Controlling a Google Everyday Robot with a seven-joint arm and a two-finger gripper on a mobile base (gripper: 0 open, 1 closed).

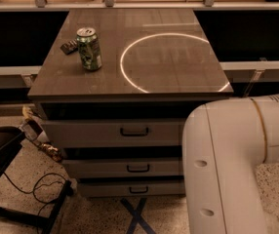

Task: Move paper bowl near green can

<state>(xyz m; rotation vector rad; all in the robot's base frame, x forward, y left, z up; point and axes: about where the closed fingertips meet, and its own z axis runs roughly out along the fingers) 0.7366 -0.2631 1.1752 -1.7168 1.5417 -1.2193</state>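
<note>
The green can [89,48] stands upright on the left part of the brown tabletop [178,77]; it has whitish markings and a silver top. No paper bowl shows in this view. A thin bright ring of light [171,62] lies on the tabletop to the right of the can. My gripper is out of view. Only a large white link of my arm [237,165] fills the lower right corner, in front of the cabinet.
A small dark flat object [69,46] lies just left of the can. The table is a cabinet with three drawers [134,131]. A dark chair or stand and cables [12,189] sit on the floor at the lower left. A shelf rail [129,4] runs behind the table.
</note>
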